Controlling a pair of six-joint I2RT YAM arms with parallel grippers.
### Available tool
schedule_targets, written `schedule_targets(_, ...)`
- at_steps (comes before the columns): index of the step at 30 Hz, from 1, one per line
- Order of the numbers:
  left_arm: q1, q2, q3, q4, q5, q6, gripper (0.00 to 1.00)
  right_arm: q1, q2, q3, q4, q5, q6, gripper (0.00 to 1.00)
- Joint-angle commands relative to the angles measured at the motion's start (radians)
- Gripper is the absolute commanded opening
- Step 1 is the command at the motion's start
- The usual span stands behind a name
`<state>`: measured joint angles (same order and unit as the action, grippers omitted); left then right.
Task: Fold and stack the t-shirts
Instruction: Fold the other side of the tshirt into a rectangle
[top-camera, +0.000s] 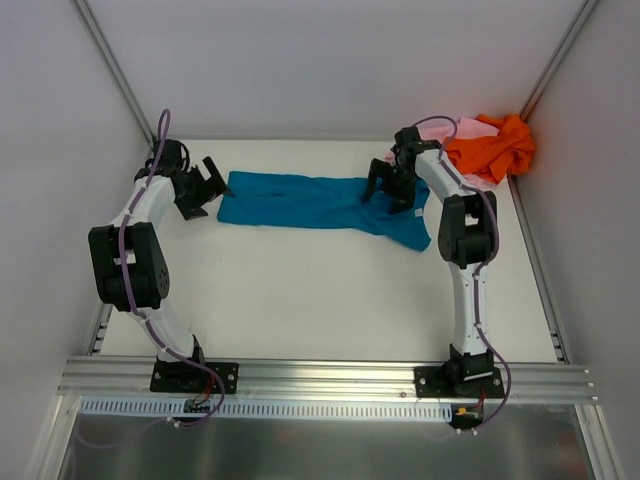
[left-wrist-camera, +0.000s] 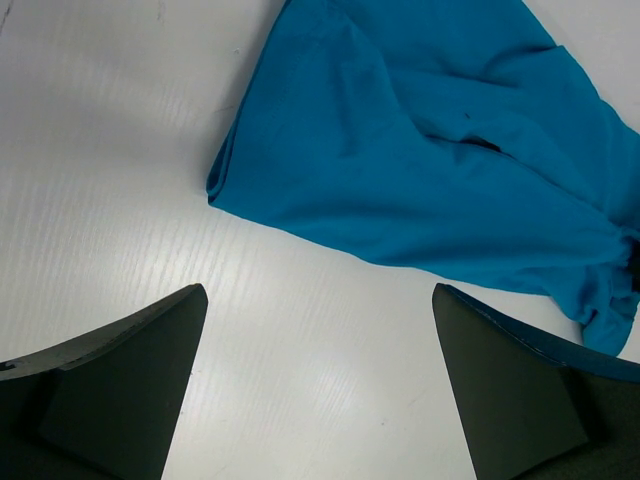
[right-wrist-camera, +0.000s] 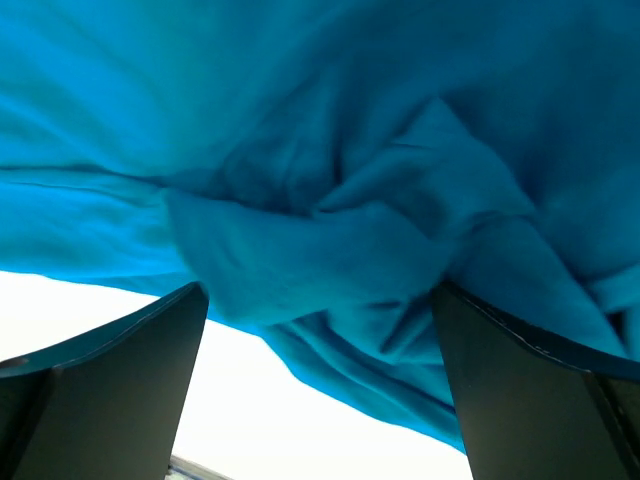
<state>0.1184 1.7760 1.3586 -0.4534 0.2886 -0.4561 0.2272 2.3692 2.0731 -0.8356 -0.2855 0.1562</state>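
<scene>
The teal shirt (top-camera: 320, 205) lies stretched long between the two pincers. The right pincer (top-camera: 388, 192) hangs wide open over its bunched end, holding nothing. The left pincer (top-camera: 205, 188), open too, sits just beside the other end. The orange shirt (top-camera: 492, 148) and pink shirt (top-camera: 465, 130) lie heaped behind the right one.

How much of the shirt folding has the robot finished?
Barely started. The teal shirt lies in a long, rumpled strip on the table, maybe folded once. Nothing is gripped: the right hand is open over its right end, the left hand open beside its left end. The orange shirt and pink shirt sit crumpled in the far right corner, unfolded, and no stack exists yet.
</scene>
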Motion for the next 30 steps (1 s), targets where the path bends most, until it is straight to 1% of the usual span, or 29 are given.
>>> schedule_targets(1,-0.011,-0.027,-0.006,0.007,0.035,0.008,0.99,-0.023,-0.136,-0.047,0.0,0.087,-0.058,0.99)
schedule_targets(5,-0.025,-0.03,-0.006,-0.002,0.03,0.013,0.99,-0.038,-0.142,-0.042,-0.01,0.114,-0.073,1.0)
schedule_targets(14,-0.029,-0.043,-0.021,-0.005,0.032,0.016,0.99,-0.077,-0.127,0.054,0.001,0.102,-0.049,1.0)
schedule_targets(16,-0.033,-0.041,-0.018,-0.008,0.03,0.017,0.99,-0.081,-0.107,0.068,-0.005,0.088,-0.05,0.96)
schedule_targets(20,-0.034,-0.041,-0.015,-0.014,0.026,0.025,0.99,-0.081,-0.091,0.061,0.007,0.068,-0.04,0.86)
schedule_targets(21,-0.034,-0.041,-0.016,-0.019,0.026,0.025,0.99,-0.081,-0.09,0.059,0.018,0.063,-0.032,0.8)
schedule_targets(23,-0.033,-0.038,-0.018,-0.019,0.026,0.025,0.99,-0.081,-0.077,0.059,0.026,0.054,-0.026,0.74)
schedule_targets(24,-0.034,-0.038,-0.016,-0.018,0.026,0.025,0.99,-0.081,-0.073,0.064,0.026,0.052,-0.024,0.65)
schedule_targets(25,-0.033,-0.036,-0.015,-0.018,0.026,0.023,0.99,-0.081,-0.067,0.065,0.029,0.051,-0.024,0.63)
schedule_targets(30,-0.034,-0.024,0.008,-0.03,0.021,0.028,0.99,-0.083,-0.024,0.077,0.032,0.045,-0.023,0.6)
